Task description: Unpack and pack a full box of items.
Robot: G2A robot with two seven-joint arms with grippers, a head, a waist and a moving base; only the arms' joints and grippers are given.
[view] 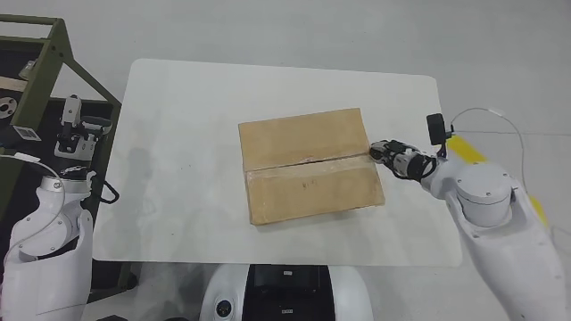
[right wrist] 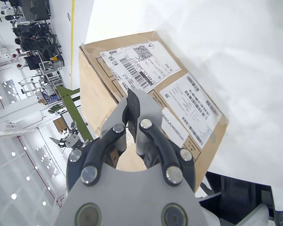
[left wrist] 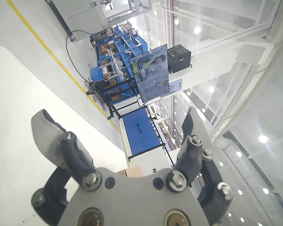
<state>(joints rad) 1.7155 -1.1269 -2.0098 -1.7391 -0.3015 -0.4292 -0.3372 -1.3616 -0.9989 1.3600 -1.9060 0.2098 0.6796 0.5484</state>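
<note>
The closed box (view: 309, 164) lay mid-tabletop (view: 178, 187). The right tool (right wrist: 131, 99), pinched narrow, met its labelled end; whether it nipped anything stayed hidden. The left tool (left wrist: 118, 116) gaped wide beside the tabletop.

White table (view: 178, 143) (closed box (view: 308, 165) atop)

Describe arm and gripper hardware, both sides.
Left arm and right arm: glossy white rounded shells; thin white cable loops off the right wrist. Left gripper and right gripper match: grey plate, black linkages, silver bolts, silver fingers with black ribbed pads.
</note>
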